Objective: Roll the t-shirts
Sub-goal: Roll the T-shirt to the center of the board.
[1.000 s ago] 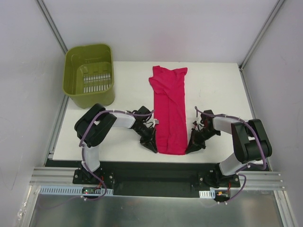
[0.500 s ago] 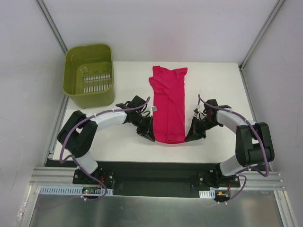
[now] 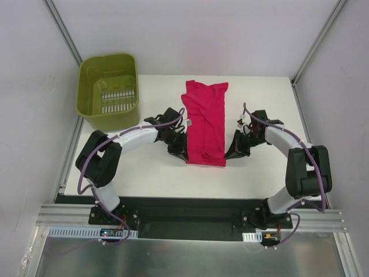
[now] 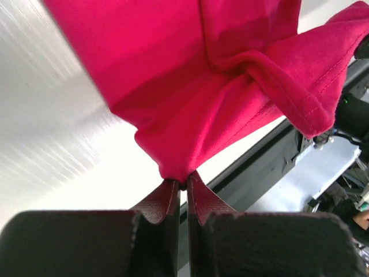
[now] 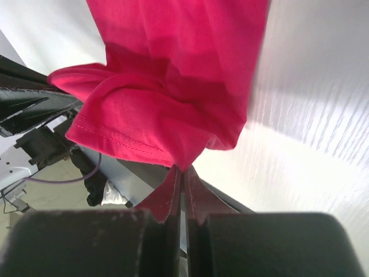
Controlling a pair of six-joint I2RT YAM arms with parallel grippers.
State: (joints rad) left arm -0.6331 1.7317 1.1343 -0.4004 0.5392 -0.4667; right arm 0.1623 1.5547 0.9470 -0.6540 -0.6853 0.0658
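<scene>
The plain magenta-red soft-fabric t-shirt [image 3: 206,118] lay as a long narrow strip on the white table [image 3: 144,176]. Its near hem, pinched tight at each corner by the left tool [image 3: 183,156] and right tool [image 3: 228,154], had just been carried farther up the strip, probably starting the roll.

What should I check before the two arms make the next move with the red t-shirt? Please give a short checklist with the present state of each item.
1. Left gripper shut on a near corner of the t-shirt: ok.
2. Right gripper shut on the other near corner: ok.
3. Both grippers level with each other, seen from above: ok.
4. Far end of the shirt lies on the table: ok.
5. Green basket apart from the shirt: ok.
6. Fold under the lifted hem even: cannot tell.
</scene>
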